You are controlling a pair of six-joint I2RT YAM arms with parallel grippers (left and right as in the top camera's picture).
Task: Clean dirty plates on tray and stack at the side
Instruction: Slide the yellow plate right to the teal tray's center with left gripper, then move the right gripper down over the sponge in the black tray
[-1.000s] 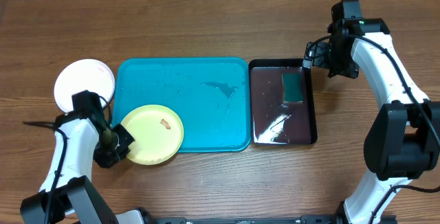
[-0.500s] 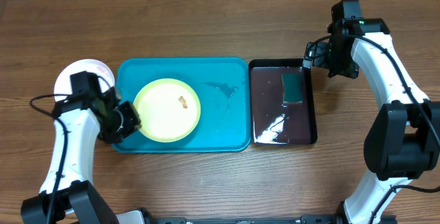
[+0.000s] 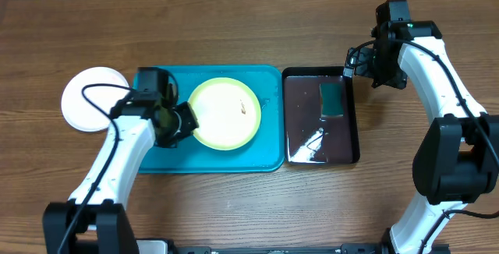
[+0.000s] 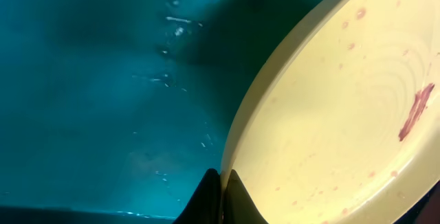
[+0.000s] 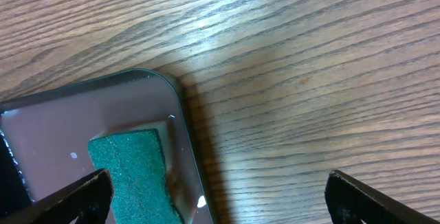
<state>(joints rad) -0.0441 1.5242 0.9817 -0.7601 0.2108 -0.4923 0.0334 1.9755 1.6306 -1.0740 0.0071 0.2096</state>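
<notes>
Where the left arm reaches in over the turquoise tray [image 3: 269,159], the left gripper [image 3: 185,120] is pinched tight on the left rim of the pale yellow plate [image 3: 224,114]; the wrist view shows its two dark fingertips [image 4: 206,200] pressed together with the plate's edge caught between them; from the gripper the plate spreads away to the right, over the tray's upper middle; its gripped edge looks raised off the wet blue floor and throws a shadow there, though I cannot tell whether the far side rests on the tray; a small red-brown smear [image 3: 244,109] marks the plate's right side, with faint specks around it; a white plate [image 3: 87,98] lies on the wooden table [image 3: 234,28] just left of the tray, apart from the gripper; just beside the tray on the right sits a glossy black tray [image 3: 304,141] with a green sponge [image 3: 333,98] in its upper right corner; the right gripper [image 3: 357,65] hovers by that corner, jaws spread wide, nothing between them.
</notes>
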